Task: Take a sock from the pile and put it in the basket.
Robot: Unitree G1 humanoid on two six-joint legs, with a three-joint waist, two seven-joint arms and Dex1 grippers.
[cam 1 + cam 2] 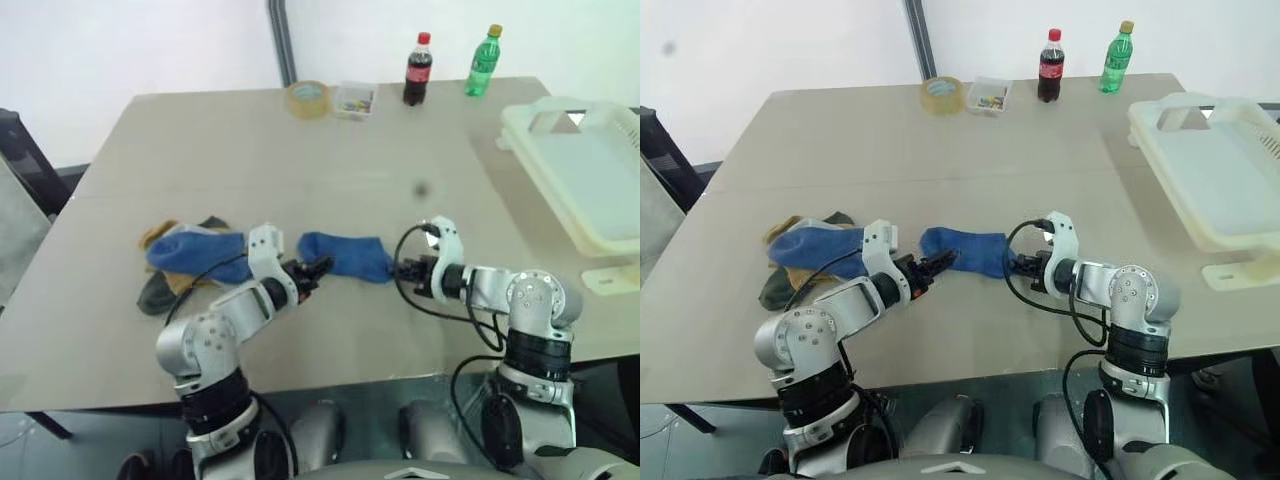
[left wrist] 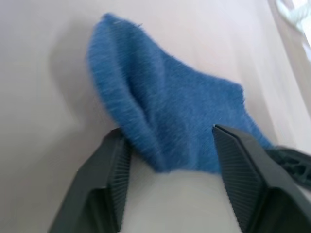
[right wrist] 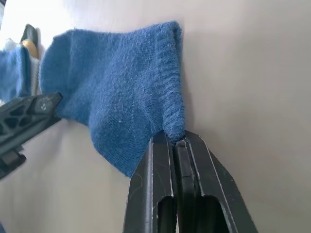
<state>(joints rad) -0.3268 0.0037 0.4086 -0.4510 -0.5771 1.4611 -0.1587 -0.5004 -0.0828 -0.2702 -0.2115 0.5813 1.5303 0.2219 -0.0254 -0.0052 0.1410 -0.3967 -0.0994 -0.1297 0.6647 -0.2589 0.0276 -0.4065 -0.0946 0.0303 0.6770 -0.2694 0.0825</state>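
Right gripper (image 3: 178, 141) is clamped on the cuff edge of the sock (image 1: 345, 255), fingers pressed together on the fabric. Left gripper (image 2: 167, 160) stands with its fingers apart, one on each side of the sock's opposite end; whether they touch the fabric cannot be told. The sock lies stretched on the table (image 1: 300, 170) between the two grippers, toward the table's near edge.

To the robot's left of the left gripper lies the pile (image 1: 185, 260): a second blue sock on top, with mustard-yellow and dark green socks partly under it.

On the robot's right, the basket (image 1: 585, 170) rests at the right edge of the table, well apart from the sock.

Along the far edge stand a tape roll (image 1: 308, 98), a small clear box (image 1: 354, 100), a dark cola bottle (image 1: 418, 70) and a green bottle (image 1: 483, 62).
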